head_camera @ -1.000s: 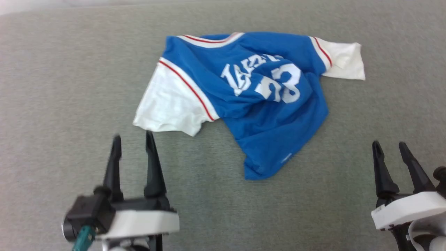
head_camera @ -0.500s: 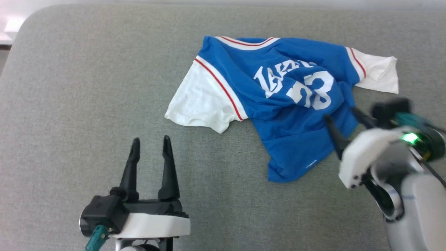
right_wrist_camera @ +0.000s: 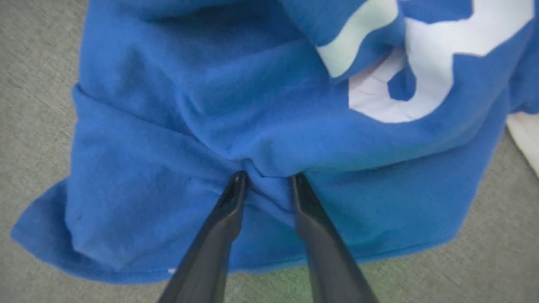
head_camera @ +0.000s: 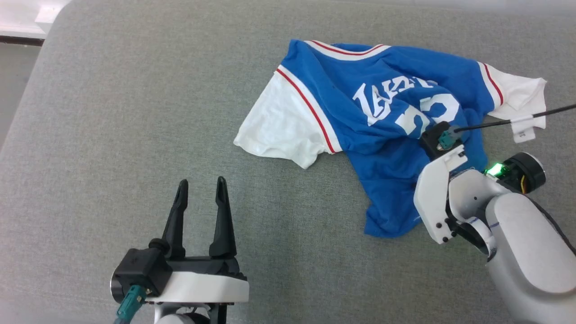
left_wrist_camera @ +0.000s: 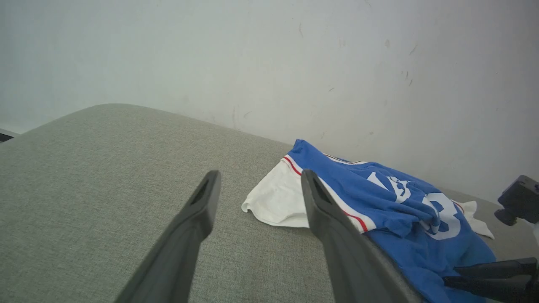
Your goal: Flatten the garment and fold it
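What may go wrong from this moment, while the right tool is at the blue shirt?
1. The right tool presses into a bunched fold inside the garment, not at an edge. It may pinch several layers, so pulling would drag the heap instead of flattening it.
2. The left tool is open and off the cloth, so nothing anchors the garment. It may slide on the grey surface.
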Motion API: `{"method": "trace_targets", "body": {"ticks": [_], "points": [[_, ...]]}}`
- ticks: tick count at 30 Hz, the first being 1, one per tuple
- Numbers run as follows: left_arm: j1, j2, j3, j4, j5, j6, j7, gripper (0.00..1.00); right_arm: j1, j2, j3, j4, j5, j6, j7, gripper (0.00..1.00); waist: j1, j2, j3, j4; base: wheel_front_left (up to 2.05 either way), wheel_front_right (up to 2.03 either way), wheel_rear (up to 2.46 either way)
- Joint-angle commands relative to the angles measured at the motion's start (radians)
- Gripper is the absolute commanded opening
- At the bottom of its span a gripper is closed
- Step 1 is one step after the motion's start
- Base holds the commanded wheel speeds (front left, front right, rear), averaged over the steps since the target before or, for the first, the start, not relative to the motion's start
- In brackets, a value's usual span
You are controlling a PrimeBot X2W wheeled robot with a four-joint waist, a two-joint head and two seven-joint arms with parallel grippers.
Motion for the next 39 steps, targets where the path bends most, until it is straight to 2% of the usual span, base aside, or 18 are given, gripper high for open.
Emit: {"method": "trace_targets", "body": {"ticks": [1,6,9,13,18,22,25,26,27,28,32,35,39], "points": [[-0.010,-0.007,0.006,0.007,0.009,-0.013,-0.005,1.00,0.010,-0.014,0.015,0.041,0.007,-0.001,0.009,0.00,0.0001,0.0000,-0.003,-0.002,0.00,0.00,0.00],[-0.012,-0.010,0.014,0.014,0.011,-0.025,-0.005,1.00,-0.012,0.001,-0.025,0.021,0.078,-0.001,-0.097,0.00,0.0001,0.0000,-0.013,-0.032,0.00,0.00,0.00],[-0.014,-0.011,0.019,0.012,0.012,-0.030,-0.005,1.00,0.008,-0.013,-0.031,-0.037,0.145,-0.001,-0.111,0.00,0.0001,0.0000,-0.018,-0.058,0.00,0.00,0.00],[-0.016,-0.012,0.021,0.012,0.009,-0.037,-0.005,1.00,0.118,-0.084,0.016,-0.153,0.261,-0.001,-0.025,0.00,0.0001,0.0000,-0.011,-0.090,0.00,0.00,0.00],[-0.020,-0.013,0.019,0.020,0.001,-0.041,-0.005,1.00,0.358,-0.214,0.045,-0.334,0.415,-0.001,0.138,0.00,0.0001,0.0000,0.005,-0.109,0.00,0.00,0.00],[-0.017,-0.013,0.023,0.024,-0.008,-0.039,-0.005,1.00,0.476,-0.260,0.008,-0.406,0.445,-0.001,0.160,0.00,0.0001,0.0000,0.015,-0.122,0.00,0.00,0.00],[-0.021,-0.013,0.022,0.028,-0.008,-0.039,-0.005,1.00,0.530,-0.251,-0.044,-0.429,0.421,-0.001,0.119,0.00,0.0001,0.0000,0.020,-0.129,0.00,0.00,0.00],[-0.024,-0.013,0.023,0.031,-0.007,-0.040,-0.005,1.00,0.535,-0.247,-0.051,-0.433,0.402,-0.001,0.102,0.11,0.0001,0.0000,0.019,-0.132,0.00,0.00,0.00],[-0.027,-0.013,0.023,0.033,-0.007,-0.040,-0.005,1.00,0.535,-0.237,-0.059,-0.435,0.385,-0.001,0.080,0.87,0.0001,0.0000,0.018,-0.133,0.00,0.00,0.00],[-0.030,-0.013,0.024,0.035,-0.007,-0.041,-0.005,1.00,0.532,-0.225,-0.067,-0.436,0.368,-0.001,0.058,1.00,0.0001,0.0000,0.015,-0.135,0.00,0.00,0.00],[-0.026,-0.013,0.028,0.045,-0.008,-0.044,-0.005,1.00,0.495,-0.148,-0.098,-0.472,0.359,-0.001,-0.029,1.00,0.0001,0.0000,-0.003,-0.142,0.00,0.00,0.00],[-0.017,-0.013,0.024,0.046,-0.006,-0.042,-0.005,1.00,0.441,-0.080,-0.165,-0.538,0.380,-0.001,-0.101,1.00,0.0001,0.0000,-0.017,-0.143,0.00,0.00,0.00],[-0.008,-0.013,0.015,0.044,-0.009,-0.039,-0.005,1.00,0.361,-0.040,-0.276,-0.571,0.266,-0.001,-0.208,1.00,0.0001,0.0000,-0.029,-0.139,0.00,0.00,0.00]]}}
